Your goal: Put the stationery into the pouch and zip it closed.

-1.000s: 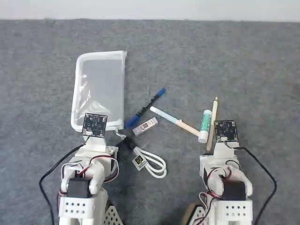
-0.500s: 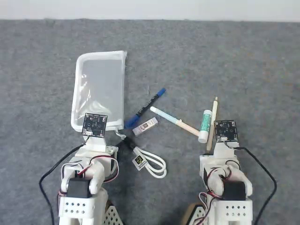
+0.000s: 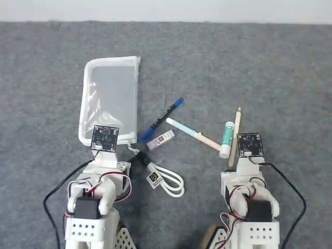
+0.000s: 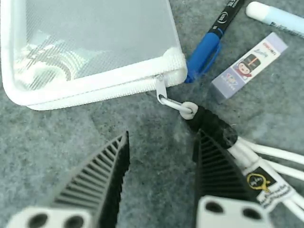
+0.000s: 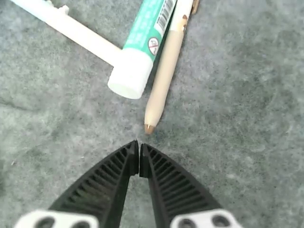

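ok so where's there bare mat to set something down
Bare mat lies right of the pencil and glue stick, along the far edge beyond the pouch, and left of it. Crowded: the middle, where pen, eraser, cord and marker lie between pouch and pencil.

Wide free table (image 3: 270,67) lies along the far edge and toward the right edge, with room there for a gripper to pass. The pouch (image 3: 110,98) fills the left part. The left gripper (image 4: 162,135) has bare table between its parted fingers, but the zip pull (image 4: 161,90) and the cable (image 4: 211,127) lie just ahead. In the middle, the pen (image 3: 161,119), eraser (image 3: 160,139) and marker (image 3: 193,134) leave only narrow gaps. The glue stick (image 5: 142,47) and pencil (image 5: 166,71) lie side by side just ahead of the closed right gripper (image 5: 139,148).
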Available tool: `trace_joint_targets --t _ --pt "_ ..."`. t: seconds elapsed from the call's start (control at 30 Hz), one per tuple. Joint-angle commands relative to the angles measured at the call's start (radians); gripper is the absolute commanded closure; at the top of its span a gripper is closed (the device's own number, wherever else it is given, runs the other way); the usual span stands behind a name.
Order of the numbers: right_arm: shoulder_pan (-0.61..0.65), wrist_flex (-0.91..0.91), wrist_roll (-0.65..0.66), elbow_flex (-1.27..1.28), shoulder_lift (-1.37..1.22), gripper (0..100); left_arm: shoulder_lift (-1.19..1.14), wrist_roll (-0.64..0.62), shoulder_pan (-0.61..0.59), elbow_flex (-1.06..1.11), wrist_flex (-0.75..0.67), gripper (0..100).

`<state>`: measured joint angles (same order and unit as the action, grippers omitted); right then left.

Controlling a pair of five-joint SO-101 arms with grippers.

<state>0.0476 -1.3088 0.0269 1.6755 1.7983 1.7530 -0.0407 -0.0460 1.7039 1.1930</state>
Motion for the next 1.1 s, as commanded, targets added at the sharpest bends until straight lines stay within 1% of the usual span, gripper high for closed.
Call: trace_joint_targets --t 0.0,0.3,0.43,0.73,0.9,1.03,1.07 --pt "0.002 -0.002 0.008 0.008 0.016 99.2 0.015 -0.012 0.005 -0.016 0.0 79" --pt "0.002 -0.002 0.006 0.008 0.016 99.2 0.015 -0.009 0.005 -0.016 -0.002 79" --pt "0.005 -0.002 0.003 0.008 0.016 99.2 0.014 -0.012 0.006 -0.016 -0.072 79" --pt "0.005 -0.002 0.003 0.008 0.016 99.2 0.014 -0.008 0.002 -0.016 -0.005 79" --pt "0.005 -0.002 0.008 0.008 0.016 99.2 0.015 -0.006 -0.003 -0.033 -0.008 79" --pt "-0.033 -0.002 0.011 0.003 0.016 99.2 0.015 -0.009 -0.008 -0.076 -0.008 79" --pt "-0.048 -0.002 0.011 -0.003 0.016 99.2 0.015 -0.006 -0.026 -0.084 -0.005 80"
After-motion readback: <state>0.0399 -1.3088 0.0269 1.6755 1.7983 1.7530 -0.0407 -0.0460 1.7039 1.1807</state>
